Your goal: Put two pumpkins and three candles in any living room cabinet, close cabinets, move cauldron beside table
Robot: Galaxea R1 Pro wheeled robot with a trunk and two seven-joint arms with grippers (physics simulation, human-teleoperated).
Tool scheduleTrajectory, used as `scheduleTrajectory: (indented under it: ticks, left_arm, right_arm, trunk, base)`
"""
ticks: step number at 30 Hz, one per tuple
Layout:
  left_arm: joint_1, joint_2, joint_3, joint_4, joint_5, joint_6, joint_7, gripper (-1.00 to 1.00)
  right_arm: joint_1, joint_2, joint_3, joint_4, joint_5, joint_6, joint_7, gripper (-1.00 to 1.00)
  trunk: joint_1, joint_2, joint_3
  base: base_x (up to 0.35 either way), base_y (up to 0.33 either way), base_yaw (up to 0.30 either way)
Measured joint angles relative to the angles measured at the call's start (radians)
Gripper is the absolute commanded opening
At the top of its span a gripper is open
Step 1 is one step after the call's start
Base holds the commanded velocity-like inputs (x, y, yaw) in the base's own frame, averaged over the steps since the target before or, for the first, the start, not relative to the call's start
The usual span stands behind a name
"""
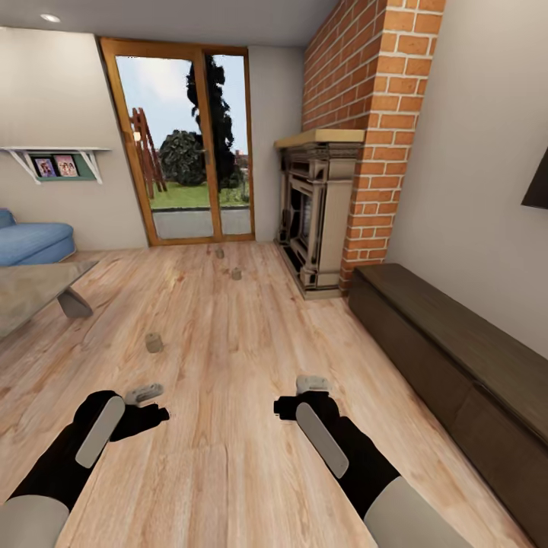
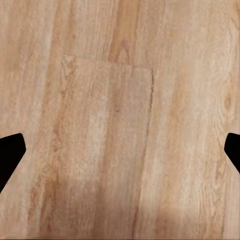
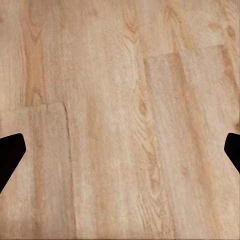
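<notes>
Three beige candles stand on the plank floor: one close by [image 1: 154, 342] and two farther off [image 1: 236, 273] [image 1: 220, 253] near the glass door. The long dark-brown cabinet [image 1: 449, 342] runs along the right wall with its fronts shut. A corner of the grey table [image 1: 34, 289] shows at the left. My left gripper [image 1: 146, 417] [image 2: 120, 150] and right gripper [image 1: 289, 406] [image 3: 120, 150] hang low in front of me, both open over bare floor with nothing between the fingers. The nearest candle lies a little beyond the left gripper. The pumpkins and the cauldron are out of view.
A brick chimney with a fireplace [image 1: 313, 217] stands beyond the cabinet's far end. The glass garden door [image 1: 186, 144] is in the back wall, and a blue sofa [image 1: 30, 240] sits at the far left behind the table. Open plank floor lies between table and cabinet.
</notes>
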Motion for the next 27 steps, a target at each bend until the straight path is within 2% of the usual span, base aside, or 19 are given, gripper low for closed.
scheduleTrajectory:
  ticks: [9, 14, 16, 27]
  left_arm:
    - [0.000, 0.001, -0.006, 0.018, -0.001, -0.009, 0.000, 1.00]
    - [0.000, -0.001, -0.007, 0.018, 0.000, -0.009, -0.004, 1.00]
    - [0.000, -0.001, -0.008, 0.018, 0.000, -0.009, -0.005, 1.00]
    - [0.000, 0.006, -0.005, 0.018, -0.003, -0.009, -0.006, 1.00]
  right_arm:
    - [0.005, -0.002, -0.004, -0.005, -0.010, -0.001, -0.002, 1.00]
    - [0.009, -0.003, -0.004, -0.009, -0.089, -0.002, -0.001, 1.00]
    - [0.009, -0.003, -0.003, -0.012, -0.100, -0.002, -0.001, 1.00]
    - [0.009, 0.004, -0.002, -0.021, -0.106, -0.002, 0.001, 1.00]
  trunk:
    - [0.000, 0.000, 0.000]
    - [0.000, 0.000, 0.000]
    - [0.000, 0.000, 0.000]
    - [0.000, 0.000, -0.006]
  base:
    - [0.324, -0.044, 0.034]
    - [0.277, -0.119, 0.001]
    - [0.268, -0.038, -0.087]
    - [0.280, -0.006, -0.093]
